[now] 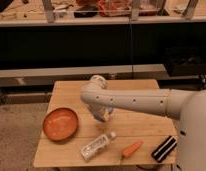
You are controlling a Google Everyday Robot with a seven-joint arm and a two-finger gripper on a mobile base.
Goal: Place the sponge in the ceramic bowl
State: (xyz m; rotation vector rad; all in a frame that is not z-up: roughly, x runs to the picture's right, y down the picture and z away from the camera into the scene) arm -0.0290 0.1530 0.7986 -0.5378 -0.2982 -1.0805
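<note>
The ceramic bowl, orange-brown and round, sits empty on the left part of the wooden table. My arm reaches in from the right and bends down over the table's middle. The gripper points downward just above the tabletop, right of the bowl and apart from it. A small blue and yellowish pad, the sponge, shows between the fingers, mostly hidden by them.
A clear plastic bottle lies near the front edge below the gripper. A carrot and a black rectangular block lie to the front right. Dark shelving stands behind the table.
</note>
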